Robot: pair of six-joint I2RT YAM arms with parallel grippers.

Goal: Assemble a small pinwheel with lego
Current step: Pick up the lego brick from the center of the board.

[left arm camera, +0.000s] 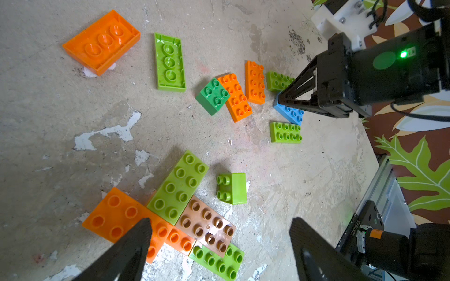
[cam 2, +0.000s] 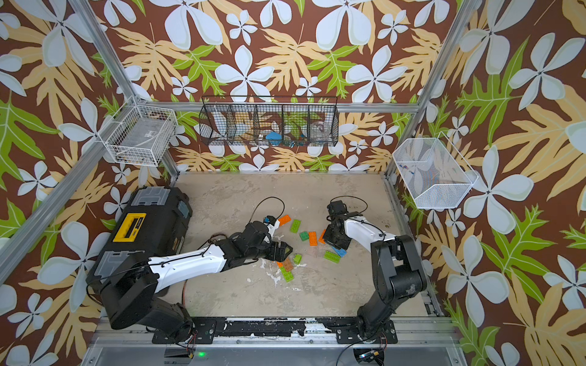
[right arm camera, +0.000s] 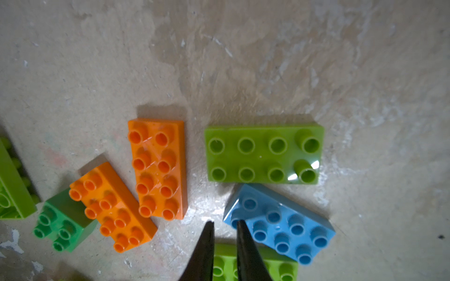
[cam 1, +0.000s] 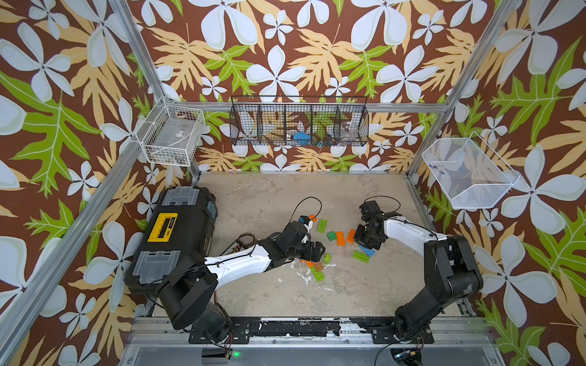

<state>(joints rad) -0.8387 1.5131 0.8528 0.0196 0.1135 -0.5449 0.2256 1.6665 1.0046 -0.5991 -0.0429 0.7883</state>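
Tabletop: a grey, mottled tabletop (cam 1: 269,196), with the studded plastic lego bricks loose between the two arms and none of them lifted.
Left gripper (left arm camera: 220,220): jaws spread wide and empty, hanging right over the near cluster.
Near cluster: a lime green two-by-four brick (left arm camera: 179,187) touches a brown two-by-four brick (left arm camera: 205,225), with a large orange brick (left arm camera: 117,214) on its other side and a second lime brick (left arm camera: 219,261) against the brown one. I cannot tell whether they are clicked together.
Small lime cube brick (left arm camera: 232,188): tipped over with its studs pointing sideways, just beside the cluster but apart from it.
Right gripper (right arm camera: 225,222): jaws all but closed, only a sliver between them, gripping nothing. The tips are down by the corner of the light blue two-by-four brick (right arm camera: 280,226).
Around the blue: a studs-up lime two-by-four (right arm camera: 264,154) sits just beside it.
Orange pair: one upright orange two-by-four (right arm camera: 158,167) and one angled orange two-by-four (right arm camera: 113,206), the angled one touching a dark green square brick (right arm camera: 63,223).
Flipped pair: an upside-down orange brick (left arm camera: 101,42) and an upside-down lime brick (left arm camera: 169,62), hollow sides up, well apart from the cluster.
Toolbox: a black plastic toolbox with yellow handle (cam 1: 171,234) at the table's left edge, beside the left arm.
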